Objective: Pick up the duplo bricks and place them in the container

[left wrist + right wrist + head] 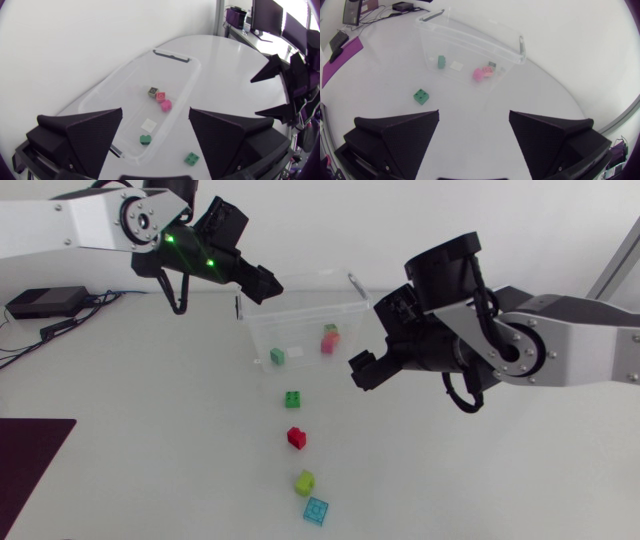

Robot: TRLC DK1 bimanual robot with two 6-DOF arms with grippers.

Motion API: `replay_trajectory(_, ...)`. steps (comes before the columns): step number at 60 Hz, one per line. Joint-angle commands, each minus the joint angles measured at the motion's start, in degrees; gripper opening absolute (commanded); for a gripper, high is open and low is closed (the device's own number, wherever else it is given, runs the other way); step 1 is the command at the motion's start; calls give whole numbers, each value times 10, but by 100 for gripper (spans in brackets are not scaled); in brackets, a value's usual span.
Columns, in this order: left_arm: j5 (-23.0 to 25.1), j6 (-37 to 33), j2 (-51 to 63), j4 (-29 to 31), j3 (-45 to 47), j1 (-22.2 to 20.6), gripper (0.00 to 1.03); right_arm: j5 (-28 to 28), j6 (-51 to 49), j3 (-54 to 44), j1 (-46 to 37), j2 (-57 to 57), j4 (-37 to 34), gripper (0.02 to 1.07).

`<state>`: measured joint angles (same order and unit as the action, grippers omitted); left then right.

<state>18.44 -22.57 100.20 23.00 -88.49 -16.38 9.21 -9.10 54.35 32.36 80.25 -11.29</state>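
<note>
White tabletop (140, 410) carries the clear container (300, 320), with some bricks already inside. Our left gripper (268, 282) hangs over its rim and our right gripper (358, 372) just beside its wall, both with fingers wide apart and empty. From the container a row runs outward: green brick (292, 399) nearest, then red brick (296, 437), lime brick (304, 482), and cyan brick (316, 510) farthest. We judge green next: centre the fingers over it, square to its flat sides, drop straight, then close.
</note>
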Motion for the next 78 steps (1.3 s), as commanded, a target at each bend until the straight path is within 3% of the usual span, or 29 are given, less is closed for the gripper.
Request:
replay_trajectory(1,10,-37,-46,24,52,-13,95,-1,-12,-21,10,-17,7,103)
replay_trajectory(12,27,-114,-102,61,152,-38,95,-15,-25,-47,15,-31,4,103)
replay_trajectory(28,37,-183,-66,64,207,-53,95,-31,-38,-85,20,-47,-1,103)
replay_trajectory(52,37,-256,97,57,168,-61,94,-51,-54,-103,48,-30,-12,103)
replay_trajectory(78,34,-274,195,56,67,-52,93,-53,-63,-74,82,25,-14,103)
